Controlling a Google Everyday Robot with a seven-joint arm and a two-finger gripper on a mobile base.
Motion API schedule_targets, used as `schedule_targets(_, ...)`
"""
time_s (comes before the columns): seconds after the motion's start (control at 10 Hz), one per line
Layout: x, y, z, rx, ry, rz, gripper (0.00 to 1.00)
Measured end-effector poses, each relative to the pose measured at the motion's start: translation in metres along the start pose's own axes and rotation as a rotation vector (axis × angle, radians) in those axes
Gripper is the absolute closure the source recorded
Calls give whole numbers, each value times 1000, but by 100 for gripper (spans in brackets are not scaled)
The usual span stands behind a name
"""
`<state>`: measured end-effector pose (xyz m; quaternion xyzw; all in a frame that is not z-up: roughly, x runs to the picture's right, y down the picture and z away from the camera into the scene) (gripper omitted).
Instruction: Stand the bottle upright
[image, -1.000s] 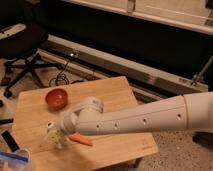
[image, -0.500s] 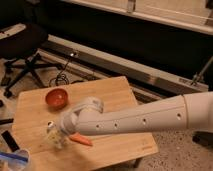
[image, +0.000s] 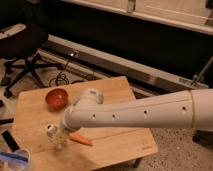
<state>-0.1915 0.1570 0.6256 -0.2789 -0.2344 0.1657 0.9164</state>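
The small clear bottle (image: 55, 136) with a white cap is at the front left of the wooden table (image: 120, 145). Its cap points up and slightly left, so it looks near upright. My gripper (image: 61, 134) is at the end of the white arm (image: 135, 114), well above the table and mostly hidden by the wrist. I cannot tell whether the bottle rests on the table or is held.
An orange carrot (image: 80, 139) lies just right of the bottle. A red bowl (image: 56, 97) sits at the table's back left. A blue-and-clear object (image: 12, 159) is at the bottom left corner. A black office chair (image: 22, 45) stands behind the table.
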Motion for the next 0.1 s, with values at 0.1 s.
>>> schedule_targets(0.1, 3, 1, -10, -13, 36, -28, 20)
